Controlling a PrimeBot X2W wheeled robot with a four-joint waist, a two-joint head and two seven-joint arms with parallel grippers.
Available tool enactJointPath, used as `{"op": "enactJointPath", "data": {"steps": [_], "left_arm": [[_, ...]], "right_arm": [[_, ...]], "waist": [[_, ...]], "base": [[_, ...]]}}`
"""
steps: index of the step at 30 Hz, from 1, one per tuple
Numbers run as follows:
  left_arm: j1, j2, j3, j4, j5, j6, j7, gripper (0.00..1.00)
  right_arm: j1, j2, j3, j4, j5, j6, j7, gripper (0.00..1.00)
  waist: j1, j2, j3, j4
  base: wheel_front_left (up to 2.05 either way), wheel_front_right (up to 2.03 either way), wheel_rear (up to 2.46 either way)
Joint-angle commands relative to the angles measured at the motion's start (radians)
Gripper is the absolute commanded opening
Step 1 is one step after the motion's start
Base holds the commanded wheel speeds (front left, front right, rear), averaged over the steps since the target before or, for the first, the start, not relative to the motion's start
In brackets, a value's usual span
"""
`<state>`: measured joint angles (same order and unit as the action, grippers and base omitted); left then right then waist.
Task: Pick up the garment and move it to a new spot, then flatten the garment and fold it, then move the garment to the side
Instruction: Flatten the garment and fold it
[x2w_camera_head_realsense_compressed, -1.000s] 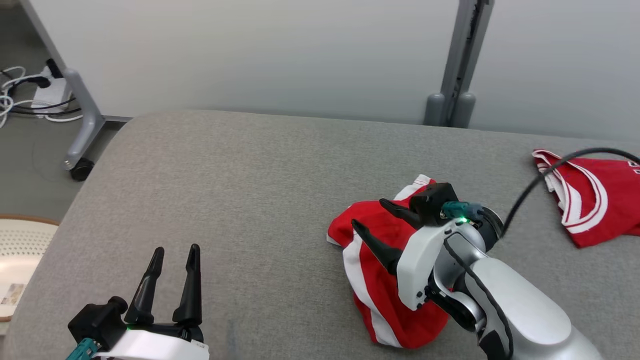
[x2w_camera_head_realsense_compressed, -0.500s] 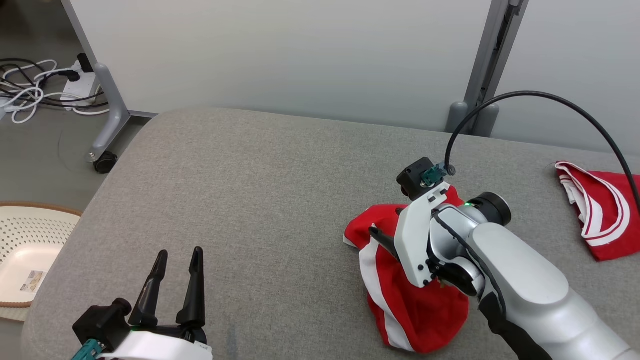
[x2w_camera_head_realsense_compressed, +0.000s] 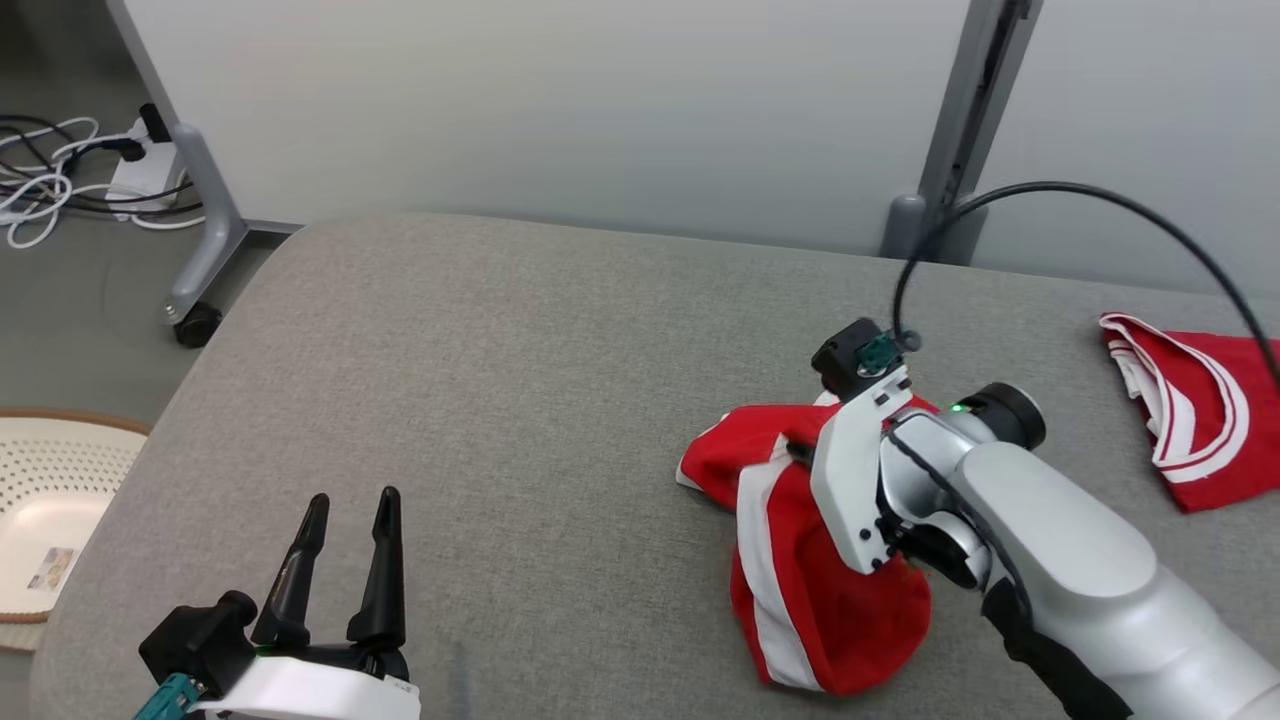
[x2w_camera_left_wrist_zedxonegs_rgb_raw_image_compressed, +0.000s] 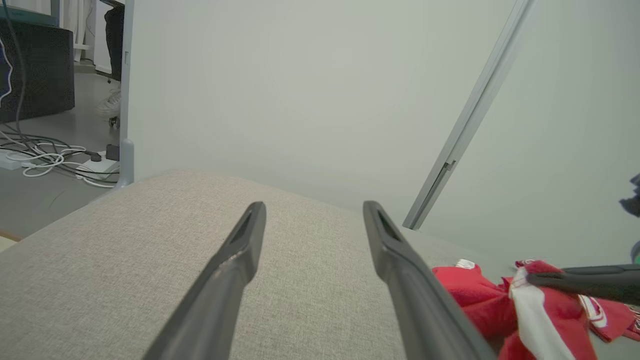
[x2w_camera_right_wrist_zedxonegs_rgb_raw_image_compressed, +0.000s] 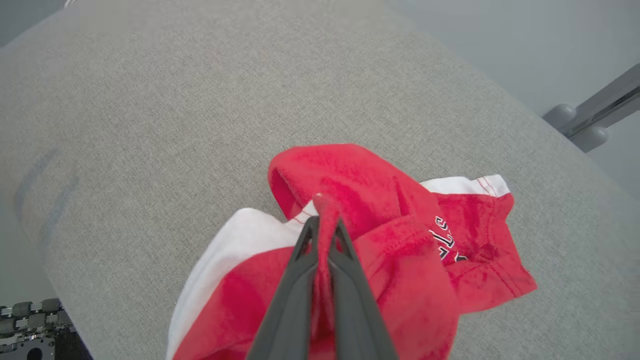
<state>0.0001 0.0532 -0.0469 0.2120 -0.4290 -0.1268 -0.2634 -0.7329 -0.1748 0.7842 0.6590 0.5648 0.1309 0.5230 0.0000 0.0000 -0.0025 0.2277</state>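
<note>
A: On the grey cushion (x2w_camera_head_realsense_compressed: 500, 380), right of centre, what's lying there?

B: Red garment (x2w_camera_head_realsense_compressed: 830, 610) w/ white stripes, crumpled in a heap, lying nr the front edge. Lettering's showing on one fold in the right wrist view, too small to read.

A: And the right gripper (x2w_camera_right_wrist_zedxonegs_rgb_raw_image_compressed: 325, 225), what's it doing?

B: It's pinching a ridge of red cloth just beside a white stripe. Fingers are pressing together w/ fabric between them, cloth poking up past the tips. Rest of the heap is sitting on the cushion below and around the arm.

A: And the left gripper (x2w_camera_head_realsense_compressed: 350, 500)?

B: Hovering over the near left corner of the cushion, fingers pointing away from the robot, spread apart, gripping nothing. It's sitting well apart from the garment. In its own wrist view the red heap is showing at lower right, w/ one dark finger (x2w_camera_left_wrist_zedxonegs_rgb_raw_image_compressed: 590, 281) of the other arm reaching across it.

A: Anything else lying about?

B: Yep. 2nd red-and-white piece (x2w_camera_head_realsense_compressed: 1200, 420) is lying at the far right of the cushion, apart from the 1st. Black cable (x2w_camera_head_realsense_compressed: 1100, 195) is arching up from the right wrist. Pale perforated basket (x2w_camera_head_realsense_compressed: 50, 500) is sitting on the floor off the left edge, and cords (x2w_camera_head_realsense_compressed: 50, 190) are tangling on the floor by a grey wheeled leg (x2w_camera_head_realsense_compressed: 190, 325) at the back left.
</note>
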Motion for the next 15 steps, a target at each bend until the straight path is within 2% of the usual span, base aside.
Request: {"op": "enactJointPath", "data": {"steps": [1,3,8,15], "left_arm": [[-0.002,0.002,0.003,0.001,0.010,-0.005,-0.002,1.00],[0.004,0.002,0.004,-0.001,0.011,-0.005,-0.002,1.00],[0.011,0.002,0.003,-0.005,0.017,-0.005,-0.002,1.00],[0.011,0.011,-0.004,-0.012,0.009,-0.005,-0.002,1.00]], "right_arm": [[-0.014,-0.013,-0.003,-0.014,0.008,0.000,-0.032,0.00],[-0.010,-0.041,-0.029,-0.044,0.001,0.000,-0.120,0.00],[0.060,-0.087,-0.126,-0.122,0.007,0.000,-0.250,0.00],[0.262,-0.154,-0.311,-0.299,-0.005,0.000,-0.322,0.00]], "waist": [[0.0000,0.0000,-0.007,-0.012],[0.0000,0.0000,-0.013,-0.032],[0.0000,0.0000,-0.017,-0.070],[0.0000,0.0000,0.005,-0.131]], "base": [[0.00,0.00,0.00],[0.00,0.00,0.00],[0.00,0.00,0.00],[0.00,0.00,0.00]]}}
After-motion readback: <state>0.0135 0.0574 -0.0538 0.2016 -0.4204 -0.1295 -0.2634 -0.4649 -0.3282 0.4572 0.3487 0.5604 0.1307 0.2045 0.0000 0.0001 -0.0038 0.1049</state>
